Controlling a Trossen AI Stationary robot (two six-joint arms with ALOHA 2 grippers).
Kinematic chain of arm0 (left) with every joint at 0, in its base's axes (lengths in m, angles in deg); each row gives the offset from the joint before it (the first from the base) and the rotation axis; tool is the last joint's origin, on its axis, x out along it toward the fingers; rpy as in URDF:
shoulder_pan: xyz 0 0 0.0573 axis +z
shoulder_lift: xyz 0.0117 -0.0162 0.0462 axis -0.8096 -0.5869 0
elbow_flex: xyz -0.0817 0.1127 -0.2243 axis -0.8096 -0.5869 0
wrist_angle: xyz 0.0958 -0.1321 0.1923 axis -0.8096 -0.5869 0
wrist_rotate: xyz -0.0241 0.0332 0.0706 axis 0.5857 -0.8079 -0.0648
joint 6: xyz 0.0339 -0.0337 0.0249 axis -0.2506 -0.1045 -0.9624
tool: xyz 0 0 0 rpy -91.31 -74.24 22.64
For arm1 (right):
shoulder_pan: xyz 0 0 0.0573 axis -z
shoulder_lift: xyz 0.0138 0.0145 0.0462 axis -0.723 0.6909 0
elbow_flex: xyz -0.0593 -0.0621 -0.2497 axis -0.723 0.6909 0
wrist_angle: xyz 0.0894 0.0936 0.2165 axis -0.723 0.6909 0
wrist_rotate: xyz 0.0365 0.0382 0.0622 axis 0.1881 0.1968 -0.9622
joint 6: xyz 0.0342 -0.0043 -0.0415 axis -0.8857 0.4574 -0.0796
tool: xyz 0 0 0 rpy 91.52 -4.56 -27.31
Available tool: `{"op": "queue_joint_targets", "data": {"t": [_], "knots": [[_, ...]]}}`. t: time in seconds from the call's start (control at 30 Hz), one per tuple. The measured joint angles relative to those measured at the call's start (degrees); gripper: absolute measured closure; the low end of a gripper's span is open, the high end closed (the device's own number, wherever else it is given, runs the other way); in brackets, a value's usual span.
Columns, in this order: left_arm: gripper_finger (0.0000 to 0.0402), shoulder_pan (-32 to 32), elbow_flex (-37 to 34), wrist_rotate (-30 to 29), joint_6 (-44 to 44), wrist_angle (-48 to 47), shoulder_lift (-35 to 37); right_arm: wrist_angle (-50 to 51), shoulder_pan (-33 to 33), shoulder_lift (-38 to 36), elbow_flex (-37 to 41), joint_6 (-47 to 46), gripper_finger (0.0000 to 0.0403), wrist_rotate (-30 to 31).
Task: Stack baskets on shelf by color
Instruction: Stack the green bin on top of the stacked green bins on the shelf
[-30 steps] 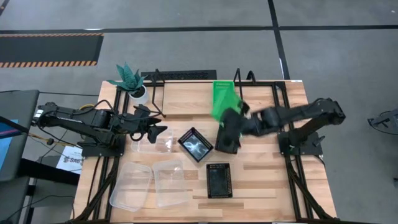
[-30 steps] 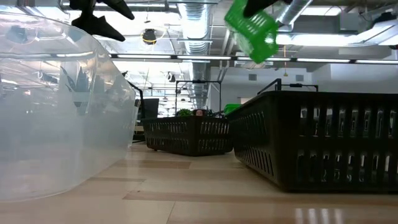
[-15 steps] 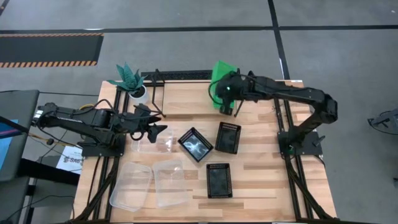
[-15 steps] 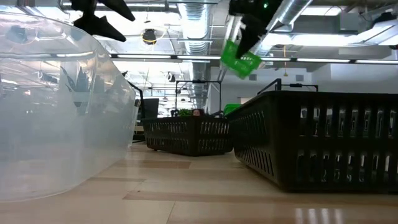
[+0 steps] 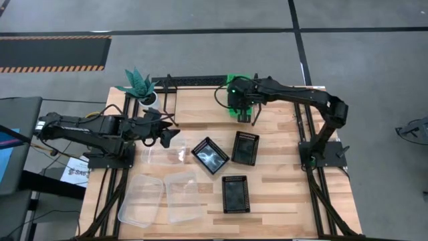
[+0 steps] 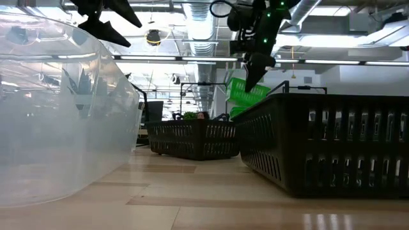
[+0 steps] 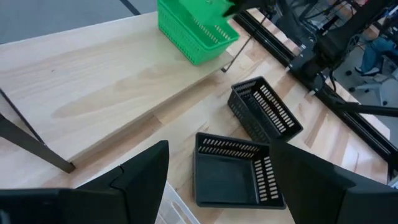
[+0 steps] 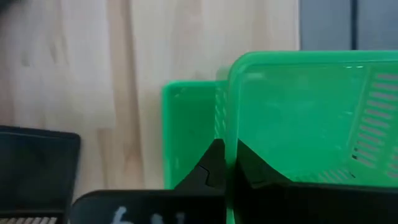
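Note:
My right gripper (image 5: 241,107) is over the far part of the wood-topped shelf (image 5: 200,107) and is shut on a bright green basket (image 8: 298,112). A second green basket (image 8: 186,130) stands on the shelf just below it. In the low view the held green basket (image 6: 246,92) hangs tilted under the right gripper (image 6: 254,70). My left gripper (image 5: 164,134) is open, above a clear basket (image 5: 164,154). Three black baskets (image 5: 210,155) (image 5: 245,147) (image 5: 235,194) and two more clear ones (image 5: 140,199) (image 5: 184,196) rest on the table. My right gripper pinches one wall of the green basket at its rim (image 8: 231,134), with one finger inside the basket and one outside. The fingers (image 8: 249,168) come from above, pointing down. The basket sits tilted, partly over the other green basket; I cannot tell whether the two touch.
A potted teal plant (image 5: 139,86) stands at the shelf's left far corner. Black wire legs (image 7: 37,146) hold the shelf plank above the table. Bare wood shows on the shelf's left half (image 7: 93,74) and along the table's right near part (image 5: 294,194).
My right gripper has carried the green basket from high above the middle of the table toward the far edge and down to the shelf. The basket now hangs low over the other green basket. My left gripper has shifted only a little.

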Motion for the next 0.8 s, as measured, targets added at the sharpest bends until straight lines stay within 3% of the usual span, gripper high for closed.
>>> {"op": "queue_joint_targets", "data": {"t": [0.8], "knots": [[0.0136, 1.31, 0.0, 0.2, 0.54, 0.01, 0.0, 5.61, 0.2, 0.38, -0.09, -3.52, 0.0381, -1.0]]}}
